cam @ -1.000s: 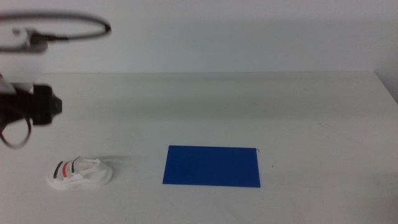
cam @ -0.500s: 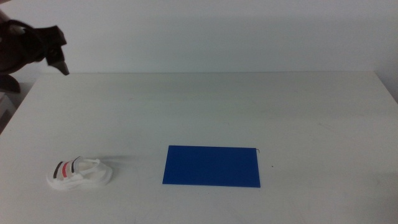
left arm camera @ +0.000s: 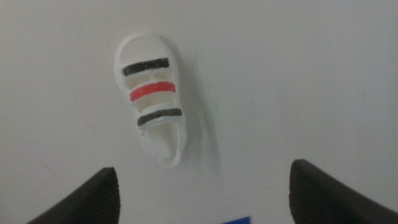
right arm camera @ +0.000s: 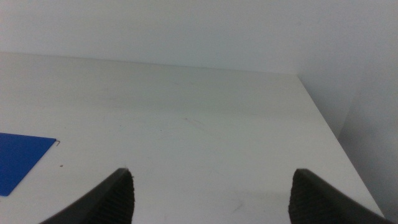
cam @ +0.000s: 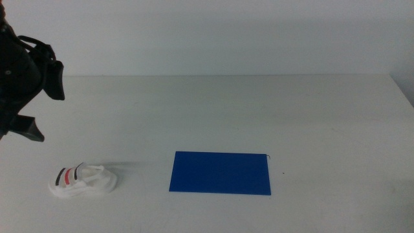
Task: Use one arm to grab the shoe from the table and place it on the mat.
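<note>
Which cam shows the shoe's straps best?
Left wrist view: the shoe is seen from above, with its two black straps and one red strap distinct. Middle view shows it small and side-on. Right wrist view doesn't show it.

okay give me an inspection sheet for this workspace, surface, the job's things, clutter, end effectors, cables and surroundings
Surface: white table, flat, with a few tiny dark specks near the mat.
Shoe: white shoe with black and red straps lies on the table to the left of the mat, apart from it, ungrasped.
Mat: dark-blue mat lies flat with nothing on it.
Clutter: nothing seen.
Left end effector: left end effector is open, above the shoe and not touching it; its arm is at the middle view's left edge.
Right end effector: right end effector is open over bare table to the right of the mat, out of the middle view.
Cables: nothing seen clearly.
Surroundings: plain white wall behind the table.
</note>
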You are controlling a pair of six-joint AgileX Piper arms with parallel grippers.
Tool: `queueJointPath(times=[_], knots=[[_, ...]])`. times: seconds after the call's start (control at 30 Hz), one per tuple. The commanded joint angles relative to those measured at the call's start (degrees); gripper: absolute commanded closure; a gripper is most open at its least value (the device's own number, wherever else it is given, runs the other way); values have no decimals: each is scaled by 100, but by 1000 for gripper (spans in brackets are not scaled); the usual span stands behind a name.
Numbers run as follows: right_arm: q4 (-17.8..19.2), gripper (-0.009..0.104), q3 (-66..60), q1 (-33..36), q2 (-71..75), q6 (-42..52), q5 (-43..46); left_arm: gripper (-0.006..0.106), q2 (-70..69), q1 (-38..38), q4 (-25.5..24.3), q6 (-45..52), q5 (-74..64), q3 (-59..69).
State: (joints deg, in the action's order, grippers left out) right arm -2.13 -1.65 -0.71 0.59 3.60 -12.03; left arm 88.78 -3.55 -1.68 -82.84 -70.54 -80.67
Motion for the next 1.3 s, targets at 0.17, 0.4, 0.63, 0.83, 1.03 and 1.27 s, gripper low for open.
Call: queueJointPath(times=[0.17,0.4,0.63,0.83,1.03,1.27], knots=[[52,31,-28,-4,149,45,437,7,42,-24,-59,-594,-352,-187],[52,31,-28,-4,149,45,437,7,484,-24,-184,-571,-394,-187],[52,31,-28,-4,149,45,437,7,993,-24,-187,-571,-446,-187],[52,31,-28,-4,149,45,437,7,1386,-24,104,-577,-453,-187],[52,31,-28,-4,149,45,437,7,1621,-24,306,-590,-457,-180],[52,31,-28,-4,149,45,437,7,1650,-24,485,-578,-457,-175]])
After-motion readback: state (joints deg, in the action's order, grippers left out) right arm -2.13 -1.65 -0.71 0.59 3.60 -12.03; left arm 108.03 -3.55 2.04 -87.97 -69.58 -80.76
